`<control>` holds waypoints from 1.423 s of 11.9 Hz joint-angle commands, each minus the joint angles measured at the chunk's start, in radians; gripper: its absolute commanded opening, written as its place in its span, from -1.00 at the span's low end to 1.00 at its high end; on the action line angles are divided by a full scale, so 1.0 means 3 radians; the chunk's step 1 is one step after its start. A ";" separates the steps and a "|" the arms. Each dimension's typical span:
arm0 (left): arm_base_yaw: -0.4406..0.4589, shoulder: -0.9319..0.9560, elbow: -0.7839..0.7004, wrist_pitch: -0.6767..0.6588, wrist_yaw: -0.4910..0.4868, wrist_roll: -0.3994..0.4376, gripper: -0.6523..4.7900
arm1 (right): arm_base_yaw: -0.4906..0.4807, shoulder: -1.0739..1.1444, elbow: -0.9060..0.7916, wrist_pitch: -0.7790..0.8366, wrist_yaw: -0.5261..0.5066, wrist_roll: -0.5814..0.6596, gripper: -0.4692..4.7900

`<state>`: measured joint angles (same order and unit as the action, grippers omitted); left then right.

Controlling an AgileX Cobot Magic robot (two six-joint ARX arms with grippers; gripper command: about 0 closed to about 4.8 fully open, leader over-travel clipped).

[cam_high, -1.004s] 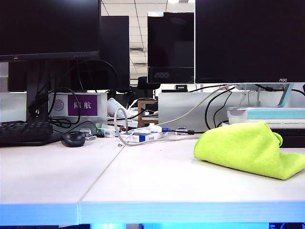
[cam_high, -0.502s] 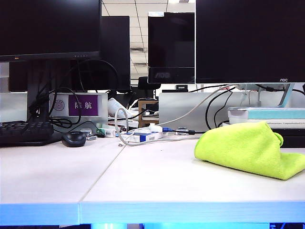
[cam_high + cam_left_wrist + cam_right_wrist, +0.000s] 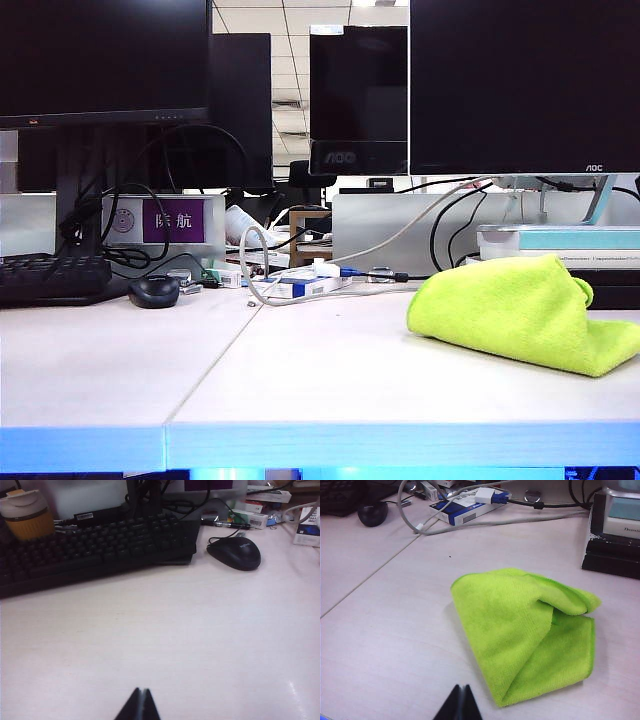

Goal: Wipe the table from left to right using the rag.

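Pale wood-grain table (image 3: 330, 380) fills the exterior view, two panels meeting at a thin seam, dark monitors (image 3: 520, 85) looming behind. And the rag (image 3: 520, 312), bright yellow-green, sits bunched in a loose fold on the right-hand panel, just in front of a stack of books (image 3: 560, 240), well right of the seam. Over on the other side of the seam: a black mouse (image 3: 235, 553) beside a black keyboard (image 3: 95, 545). Left gripper (image 3: 139, 706) hovers above bare tabletop near the keyboard, fingers pressed together, nothing in them. Right gripper (image 3: 459, 704) hangs just short of the rag, fingers pressed together too, not touching the cloth.
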<state>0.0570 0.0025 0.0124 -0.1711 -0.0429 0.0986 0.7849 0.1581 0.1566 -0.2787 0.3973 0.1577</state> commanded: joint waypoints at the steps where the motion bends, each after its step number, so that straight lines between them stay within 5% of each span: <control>1: 0.0000 -0.0006 -0.0013 -0.0041 -0.0017 -0.0005 -0.77 | 0.0006 -0.0006 0.0011 0.0043 0.0003 0.0010 -0.84; 2: 0.0000 -0.0006 -0.0013 -0.0038 -0.0009 -0.0005 -0.77 | -0.0731 -0.0189 -0.0102 0.0075 0.0387 -0.0042 -0.84; 3: 0.0000 -0.0006 -0.0013 -0.0038 -0.0009 -0.0005 -0.77 | -0.1012 -0.0191 -0.0107 0.0092 0.0203 -0.0045 -0.84; 5: 0.0000 -0.0006 -0.0013 -0.0038 -0.0010 -0.0004 -0.77 | -0.1934 -0.0196 -0.0132 0.0109 -0.0642 -0.0120 -0.84; 7: 0.0000 -0.0006 -0.0013 -0.0038 -0.0006 -0.0005 -0.77 | -0.2471 -0.0383 -0.0346 0.0336 -0.1316 -0.0113 -0.84; 17: 0.0000 -0.0006 -0.0013 -0.0037 -0.0005 -0.0005 -0.77 | -0.2581 -0.0520 -0.0514 0.0359 -0.1329 -0.0519 -0.84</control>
<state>0.0570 0.0025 0.0120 -0.1696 -0.0425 0.0975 0.0105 0.0032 0.0093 -0.1768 -0.0006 0.0059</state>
